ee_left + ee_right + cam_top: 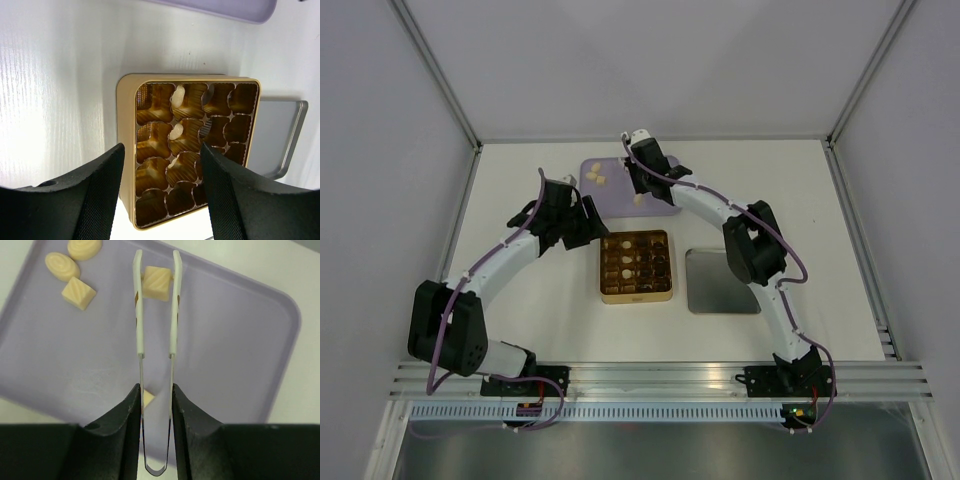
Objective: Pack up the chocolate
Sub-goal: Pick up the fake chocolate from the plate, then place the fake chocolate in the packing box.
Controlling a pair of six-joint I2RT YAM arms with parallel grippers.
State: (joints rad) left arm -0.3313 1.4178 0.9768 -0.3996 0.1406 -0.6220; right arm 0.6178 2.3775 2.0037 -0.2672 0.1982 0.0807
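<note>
My right gripper [156, 392] is shut on metal tweezers [173, 315] with white tips. The tips pinch a pale cream square chocolate [157, 284] over the purple tray [235, 350]. Three more cream chocolates [79, 292] lie at the tray's far left, and another piece [148, 399] peeks out beside my left finger. My left gripper [161, 149] stands open and holds nothing, just above the far-left corner of the gold tin [126, 125]. Cream chocolates [178, 96] sit in some of the tin's cells. From above, the tin [603, 270] lies mid-table between both arms.
A grey metal lid [720, 281] lies flat to the right of the tin. The purple tray [660, 205] sits behind the tin near the back of the white table. Pale walls with metal posts close in the table on three sides.
</note>
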